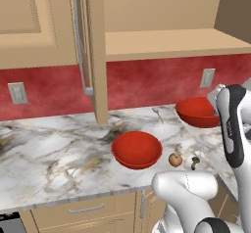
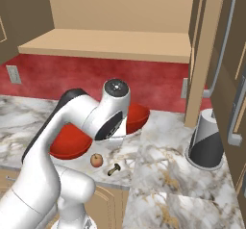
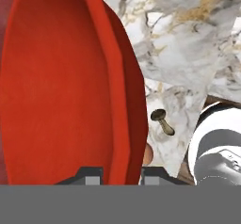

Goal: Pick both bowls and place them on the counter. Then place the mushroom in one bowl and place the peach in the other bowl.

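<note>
One red bowl stands on the marble counter near its front edge. The other red bowl is further back and to the right, tilted, its rim pinched in my gripper, which is shut on it. Whether this bowl touches the marble I cannot tell. The peach and the small brown mushroom lie side by side on the counter, right of the first bowl. My hand can be seen at the far bowl's rim in both base views.
An open cabinet door hangs over the counter's middle, beside a tan wooden shelf. A small metal utensil lies near the red backsplash. A paper towel roll on a holder stands at the right by another door.
</note>
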Tool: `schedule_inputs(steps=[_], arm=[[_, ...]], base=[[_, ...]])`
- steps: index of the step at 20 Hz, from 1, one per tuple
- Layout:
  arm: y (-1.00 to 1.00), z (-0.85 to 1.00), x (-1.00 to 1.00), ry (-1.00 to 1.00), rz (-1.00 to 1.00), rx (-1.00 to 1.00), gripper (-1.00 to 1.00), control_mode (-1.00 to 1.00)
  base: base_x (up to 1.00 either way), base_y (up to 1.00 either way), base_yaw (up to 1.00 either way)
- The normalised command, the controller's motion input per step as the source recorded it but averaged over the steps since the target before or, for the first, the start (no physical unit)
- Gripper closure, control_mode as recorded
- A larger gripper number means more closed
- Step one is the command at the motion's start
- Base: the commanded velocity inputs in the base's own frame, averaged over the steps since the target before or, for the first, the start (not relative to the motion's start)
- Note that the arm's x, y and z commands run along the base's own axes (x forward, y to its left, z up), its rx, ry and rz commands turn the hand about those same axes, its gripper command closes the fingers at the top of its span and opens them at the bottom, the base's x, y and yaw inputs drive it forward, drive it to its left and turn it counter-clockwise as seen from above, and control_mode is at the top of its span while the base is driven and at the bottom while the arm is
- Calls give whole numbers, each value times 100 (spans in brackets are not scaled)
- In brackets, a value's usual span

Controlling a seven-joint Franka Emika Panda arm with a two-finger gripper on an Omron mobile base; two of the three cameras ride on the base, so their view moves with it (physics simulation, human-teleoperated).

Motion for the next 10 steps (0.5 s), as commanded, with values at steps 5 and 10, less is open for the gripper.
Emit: schedule_inputs(steps=[5, 10], arm=[[-13, -67, 43, 0, 6, 3, 100, -100], [-4, -66, 49, 0, 6, 2, 100, -100]], base=[[0, 0, 0], [0, 0, 0]])
